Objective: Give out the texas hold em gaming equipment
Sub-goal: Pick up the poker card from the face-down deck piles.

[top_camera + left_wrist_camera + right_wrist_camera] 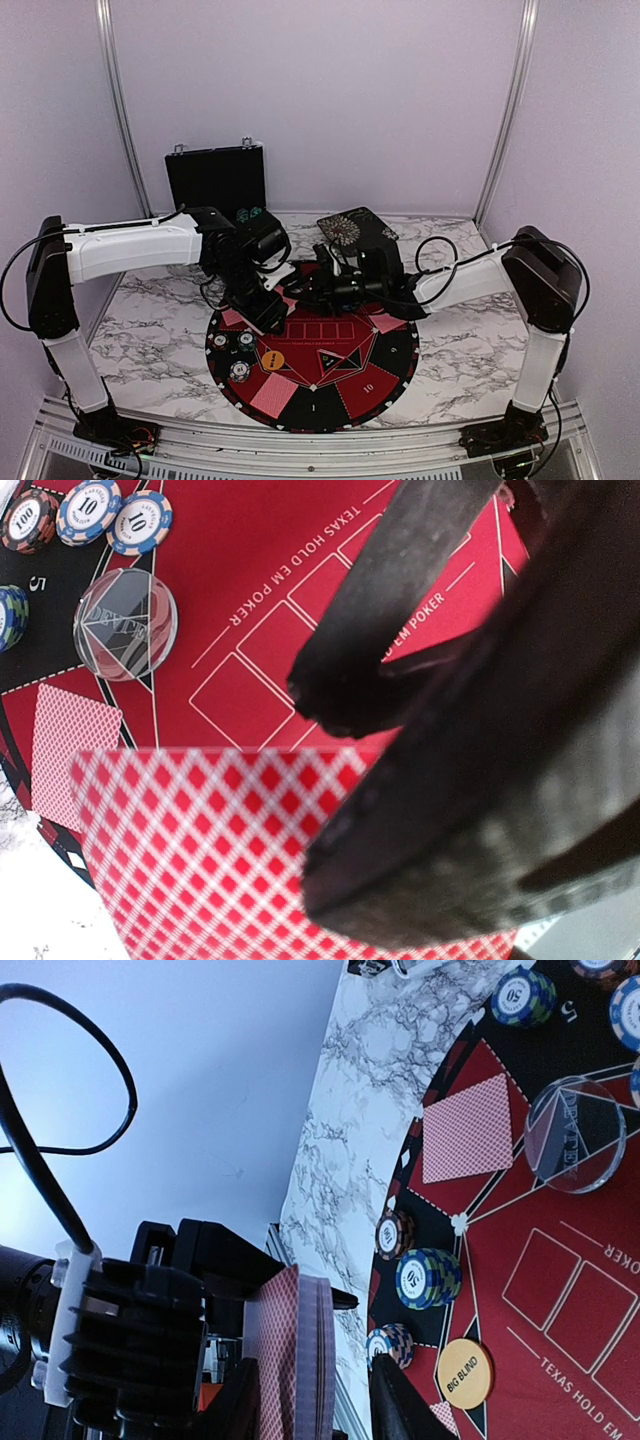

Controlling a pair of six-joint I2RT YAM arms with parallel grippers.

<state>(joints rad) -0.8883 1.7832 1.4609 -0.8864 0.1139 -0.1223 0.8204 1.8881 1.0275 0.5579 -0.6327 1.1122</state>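
Mid-frame over the mat (392,352), a red-backed card (200,860) sits against my left pincer (268,314), a deck (305,1360) by my right pincer (318,285); I cannot tell either grip

The mat (300,600) reads "TEXAS HOLD EM POKER", with "10" at its 5 o'clock. The orange disc (465,1372) says "BIG BLIND". The brown chip (30,518) shows "100", the blue chip (88,510) "10", and the green-blue chip (523,996) "50".
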